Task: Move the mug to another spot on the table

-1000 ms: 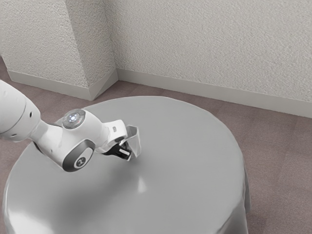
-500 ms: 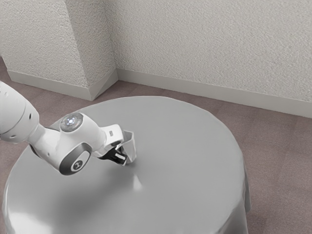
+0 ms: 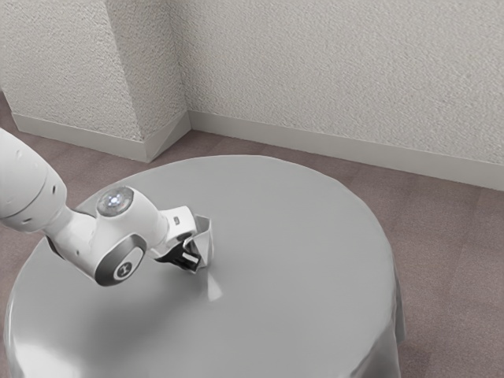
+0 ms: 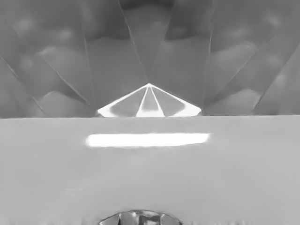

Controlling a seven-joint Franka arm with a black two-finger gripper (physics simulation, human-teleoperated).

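Since a second ago the mug has travelled with the hand toward the exterior view's left and a little nearer the camera, so the relocation the task asks for is under way rather than merely prepared. The gripper sits low at the mug's near side, its black fingers drawn in on the mug's wall, and because the mug has followed the hand through each step I judge the grasp to be firm. The mug is a pale, silvery vessel, leaning slightly rather than standing quite straight, and it hangs close over the round grey table; whether its base brushes the surface or clears it I cannot tell from here. It lies near the middle of the tabletop in the exterior view, just beside the white forearm that reaches in from the left. A pale glint on the table below the mug has shifted along with it. In the wrist view a faceted sliver of the mug shows right under the hand, with smooth tabletop beyond it. The shift so far is small, so I would expect more travel, then a level set-down and release.
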